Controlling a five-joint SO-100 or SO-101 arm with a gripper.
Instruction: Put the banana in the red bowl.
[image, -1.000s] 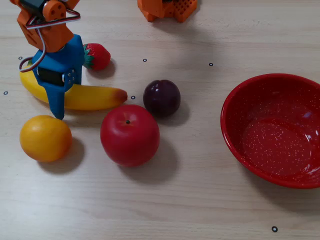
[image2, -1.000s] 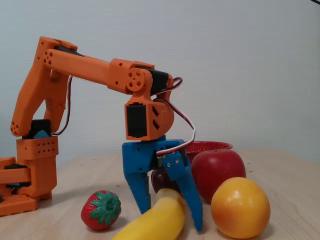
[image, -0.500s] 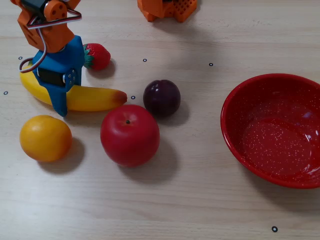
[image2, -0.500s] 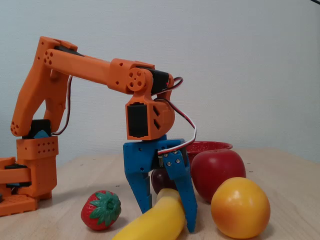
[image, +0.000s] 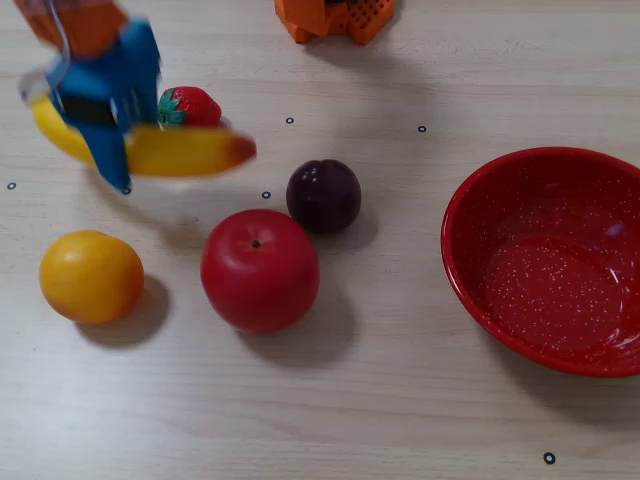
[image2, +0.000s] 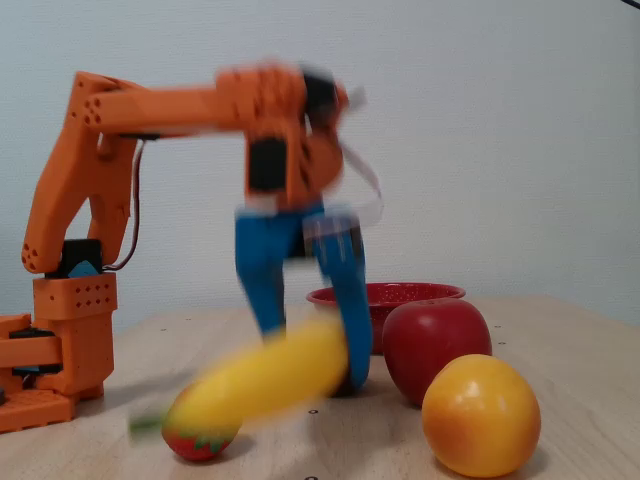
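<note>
Gripper: blue two-finger gripper (image: 112, 150), motion-blurred in both fixed views, its jaws closed around the middle of the banana (image: 185, 150)
Banana: yellow, lying crosswise in the jaws and off the table (image: 400, 400); in the side-on fixed view it shows as a smeared yellow streak (image2: 265, 378) tilted down toward the left, its stem tip only a faint green blur
Banana ends: the orange-brown end points right in the top-down fixed view; the other end sticks out just left of the gripper near the left edge
Arm: orange (image2: 95, 190), base at the left of the side-on fixed view; in the top-down view a blurred piece shows at the top left corner and part of the base at the top middle, both cut off by the frame
Red bowl: at the right of the top-down view (image: 470, 270), empty, right rim cut off by the edge; in the side-on view (image2: 420, 294) mostly hidden behind the apple and gripper
Strawberry: just beyond the banana in the top-down view (image: 190, 105), partly covered by the blurred banana in the side-on view
Apple: red (image: 260, 270), near the table's middle
Plum: dark (image: 324, 196), just beside the apple
Orange: (image: 91, 276) at the left, well apart from the bowl
</note>
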